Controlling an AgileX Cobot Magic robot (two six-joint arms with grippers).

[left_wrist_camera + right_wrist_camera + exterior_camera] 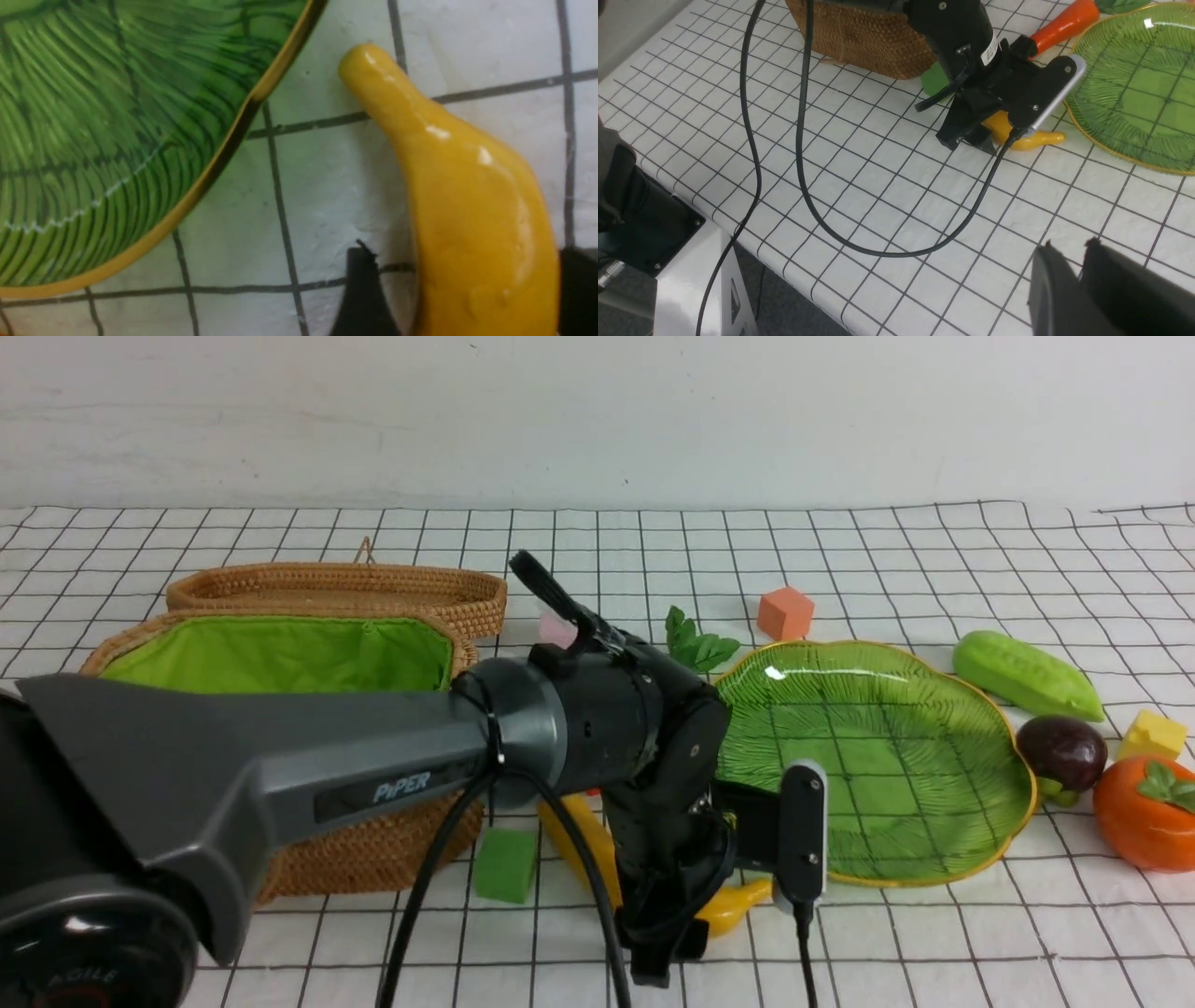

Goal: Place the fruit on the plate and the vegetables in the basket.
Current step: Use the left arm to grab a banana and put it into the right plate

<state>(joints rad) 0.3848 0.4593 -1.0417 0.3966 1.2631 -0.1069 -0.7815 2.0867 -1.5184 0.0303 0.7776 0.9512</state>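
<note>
fingers (362, 298) of the left gripper (467, 303) stand spread on either side of the banana's (467, 186) thick part. a sliver of cloth shows between one finger and the fruit, so the jaws are parted, not clamped. the banana lies flat on the white gridded cloth (934, 943), its narrow tip just beside the plate's (887, 756) gold rim but not on it. the left arm (280, 775) reaches in from the near left with a level forearm. its wrist bends straight down to the cloth in front of the plate, with a wrist camera (803, 831) on the side.

the forearm reads "piper" (401, 791), and the base at the near corner shows part of "agile" (89, 980). a white sticker on the wrist is too small to read.

the right gripper (1080, 254) hovers high over bare cloth well apart from the fruit. its fingers are nearly together with nothing between them, and i cannot tell whether they are fully closed.

the basket (373, 859) sits to the left with its lid (336, 588) laid open behind. the arm hides much of it from the front. a green cube (505, 865) lies between basket and banana. the carrot (1059, 25) lies behind the wrist near the plate. an orange cube (785, 613) sits behind the plate. to its right are the cucumber (1027, 677), mangosteen (1061, 751), persimmon (1146, 812) and a yellow cube (1155, 735). a black cable (803, 163) loops across the cloth.
</note>
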